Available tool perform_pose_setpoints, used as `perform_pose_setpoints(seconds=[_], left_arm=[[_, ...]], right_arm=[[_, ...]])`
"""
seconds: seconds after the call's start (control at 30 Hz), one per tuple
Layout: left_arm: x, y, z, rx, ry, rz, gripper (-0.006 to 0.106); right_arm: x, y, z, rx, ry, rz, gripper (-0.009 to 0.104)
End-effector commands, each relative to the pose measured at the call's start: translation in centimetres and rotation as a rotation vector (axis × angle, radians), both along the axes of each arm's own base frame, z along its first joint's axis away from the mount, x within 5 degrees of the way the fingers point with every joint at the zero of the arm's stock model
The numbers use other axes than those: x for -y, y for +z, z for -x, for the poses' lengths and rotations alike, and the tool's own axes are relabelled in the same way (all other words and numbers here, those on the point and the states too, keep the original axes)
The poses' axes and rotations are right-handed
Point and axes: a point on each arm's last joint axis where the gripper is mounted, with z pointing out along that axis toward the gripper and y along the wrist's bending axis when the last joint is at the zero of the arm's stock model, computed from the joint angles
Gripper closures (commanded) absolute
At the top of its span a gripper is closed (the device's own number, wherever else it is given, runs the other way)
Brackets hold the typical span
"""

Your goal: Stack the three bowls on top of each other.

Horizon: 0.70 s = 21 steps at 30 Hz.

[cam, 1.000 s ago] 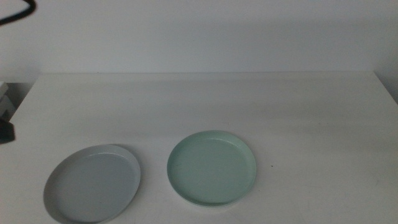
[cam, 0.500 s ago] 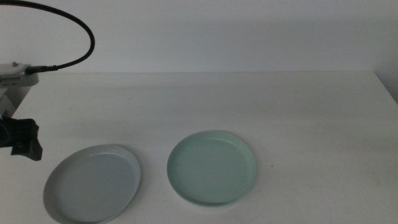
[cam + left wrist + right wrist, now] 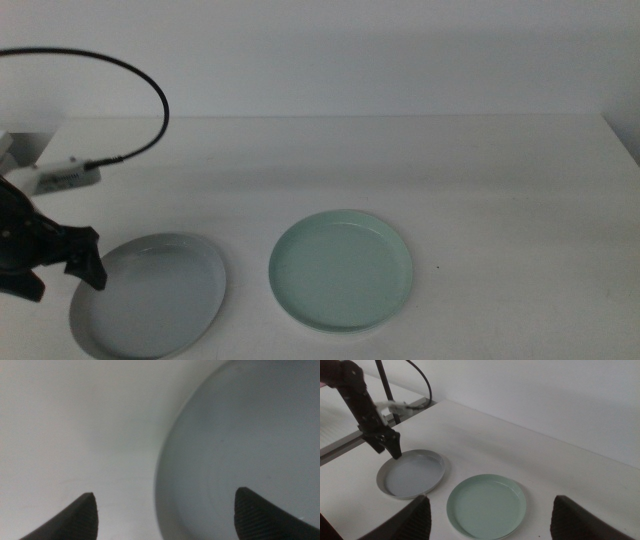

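Observation:
The light grey-blue bowl (image 3: pixel 150 296) sits at the front left of the table. The pale mint green bowl (image 3: pixel 341 270) sits to its right, apart from it. No separate white bowl shows in any view. My left gripper (image 3: pixel 60 278) is open just above the grey-blue bowl's left rim. In the left wrist view its jaws (image 3: pixel 165 517) stand one on each side of that rim (image 3: pixel 161 475), one over the table and one over the bowl's inside. My right gripper (image 3: pixel 490 527) is open and empty, high above the table and out of the middle view. Both bowls show in the right wrist view, the grey-blue bowl (image 3: pixel 412 474) and the mint green bowl (image 3: pixel 486 505).
The white table (image 3: pixel 400 170) runs back to a pale wall. Its left edge is close behind my left arm (image 3: pixel 362 407). A black cable (image 3: pixel 150 90) loops above that arm.
My left arm has come in from the left edge and moved right and down. Its open gripper now stands at the grey-blue bowl's left rim. The bowls have not moved.

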Motion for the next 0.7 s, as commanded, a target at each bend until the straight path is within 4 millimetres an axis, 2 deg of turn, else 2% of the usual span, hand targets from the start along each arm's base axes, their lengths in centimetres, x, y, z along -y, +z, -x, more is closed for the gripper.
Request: perform_pose_setpoints(seconds=[0.0,0.17,0.27,0.37,0.47,0.6,0.67], left_arm=[[0.0,0.6,-0.7,0.035,0.017,0.014,0.010],[0.1,-1.3,-1.2,-0.018,0.030,0.047,0.014],[0.1,-2.1,-1.4,-0.037,0.033,0.053,0.024],[0.1,-2.6,-1.5,-0.047,0.042,0.063,0.042],[0.1,-2.9,-1.5,-0.057,0.048,0.067,0.066],[0.1,-2.7,-1.6,-0.059,0.058,0.070,0.105],[0.1,-2.4,-1.5,-0.064,0.065,0.066,0.105]], right_arm=[[0.0,1.1,-0.2,0.074,-0.014,-0.040,0.032],[0.0,1.1,-0.2,0.074,-0.014,-0.040,0.032],[0.0,1.1,-0.2,0.074,-0.014,-0.040,0.032],[0.0,1.1,-0.2,0.074,-0.014,-0.040,0.032],[0.0,1.1,-0.2,0.074,-0.014,-0.040,0.032],[0.0,1.1,-0.2,0.074,-0.014,-0.040,0.032],[0.0,1.1,-0.2,0.074,-0.014,-0.040,0.032]])
